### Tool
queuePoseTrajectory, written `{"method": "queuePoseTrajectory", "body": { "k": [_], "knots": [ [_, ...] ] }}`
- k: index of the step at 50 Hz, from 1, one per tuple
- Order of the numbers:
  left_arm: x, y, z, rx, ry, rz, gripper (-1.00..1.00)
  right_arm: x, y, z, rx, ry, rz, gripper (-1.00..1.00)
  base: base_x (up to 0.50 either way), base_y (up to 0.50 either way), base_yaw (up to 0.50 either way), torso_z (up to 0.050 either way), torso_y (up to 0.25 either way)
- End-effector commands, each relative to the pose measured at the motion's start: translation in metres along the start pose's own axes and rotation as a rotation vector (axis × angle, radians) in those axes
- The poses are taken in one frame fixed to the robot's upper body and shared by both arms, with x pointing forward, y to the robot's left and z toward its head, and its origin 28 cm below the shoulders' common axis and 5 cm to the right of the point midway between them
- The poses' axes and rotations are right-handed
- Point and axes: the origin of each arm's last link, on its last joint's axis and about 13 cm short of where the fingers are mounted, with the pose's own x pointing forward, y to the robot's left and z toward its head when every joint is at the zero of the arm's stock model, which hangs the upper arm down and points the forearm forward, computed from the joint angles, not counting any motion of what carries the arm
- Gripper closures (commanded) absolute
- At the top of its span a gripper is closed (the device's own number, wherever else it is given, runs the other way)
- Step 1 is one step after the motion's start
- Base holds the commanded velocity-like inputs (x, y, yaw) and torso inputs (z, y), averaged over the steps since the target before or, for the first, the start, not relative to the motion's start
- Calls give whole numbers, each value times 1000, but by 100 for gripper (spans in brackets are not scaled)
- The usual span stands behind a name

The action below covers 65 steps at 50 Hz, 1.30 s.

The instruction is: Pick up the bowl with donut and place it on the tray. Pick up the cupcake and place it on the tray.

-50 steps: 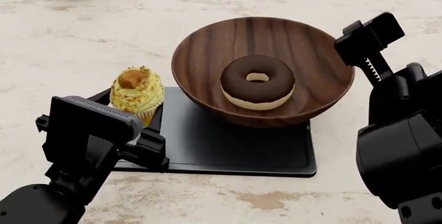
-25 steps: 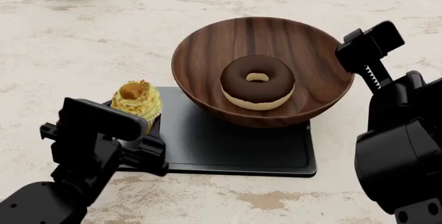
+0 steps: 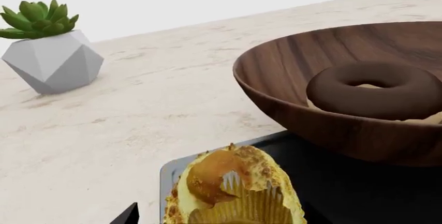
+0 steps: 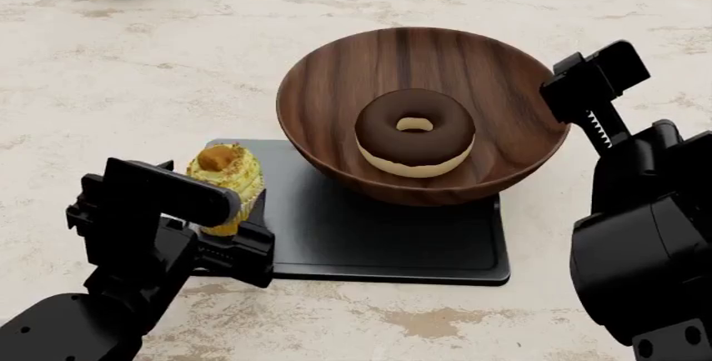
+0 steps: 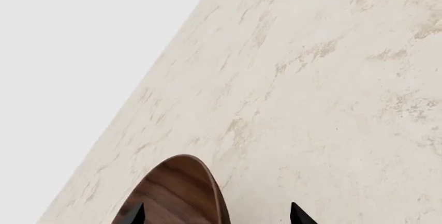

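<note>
On the pale marbled tabletop (image 4: pixel 333 11), the dark grey tray (image 4: pixel 378 240) is seen lying flat, and the wooden bowl (image 4: pixel 423 61) is rested on its far part, overhanging the tray's far edge. The chocolate-glazed donut (image 4: pixel 415 132) is held inside the bowl, near the middle. The right gripper (image 4: pixel 595 69) is positioned at the bowl's right rim; in the right wrist view two dark fingertips (image 5: pixel 298 214) are seen spread apart, with the bowl's rim lying between them, so the jaws are read as parted. The left gripper (image 4: pixel 228 228) is placed at the tray's near left corner, where the cupcake (image 4: pixel 226 176) is seen over the tray's left edge, tilted rather than upright. Whether the cupcake is pinched between the left fingers cannot be told, as they are largely hidden by the wrist body in the head view and barely shown in the left wrist view. A grey faceted planter (image 3: pixel 54 61) with a green succulent (image 3: pixel 40 18) is set well apart, at the far left of the table.
</note>
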Motion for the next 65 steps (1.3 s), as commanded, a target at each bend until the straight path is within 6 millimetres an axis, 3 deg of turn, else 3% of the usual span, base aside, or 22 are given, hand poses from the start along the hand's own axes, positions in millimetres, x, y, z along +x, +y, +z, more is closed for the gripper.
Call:
{"method": "queuePoseTrajectory", "body": {
  "k": [1,2,4,9,19,30,34,44,50,52,61,65],
  "knots": [
    [0,0,0,-5,3,2,-100,1,0,0,0,0,-1,-100,0,0,0,0,0],
    [0,0,2,-9,0,2,-100,0,0,-1,-2,0,1,-100,0,0,0,0,0],
    [-25,1,21,17,-66,14,-100,-8,8,7,-56,-42,8,-100,0,0,0,0,0],
    [-39,3,29,14,-93,20,-100,-17,12,12,-56,-54,24,-100,0,0,0,0,0],
    [-57,2,37,3,-139,-5,-100,-13,13,13,-57,-57,29,-100,0,0,0,0,0],
    [-126,3,68,-33,-377,-46,-100,-36,22,24,-87,-110,120,-100,0,0,0,0,0],
    [-145,4,76,-16,-423,-44,-100,-51,13,20,-121,-146,169,-100,0,0,0,0,0],
    [-166,5,84,-3,-490,-25,-100,-106,-15,26,-196,-282,267,-100,0,0,0,0,0],
    [-168,4,84,-3,-490,-25,-100,-106,-15,26,-196,-282,267,-100,0,0,0,0,0],
    [-178,14,84,27,-526,22,-100,-125,-23,43,-199,-344,284,-100,0,0,0,0,0],
    [-201,20,85,-12,-593,57,-100,-130,-32,55,-167,-371,276,-100,0,0,0,0,0],
    [-214,31,92,-98,-681,179,-100,-133,-36,59,-153,-381,274,-100,0,0,0,0,0]
  ]
}}
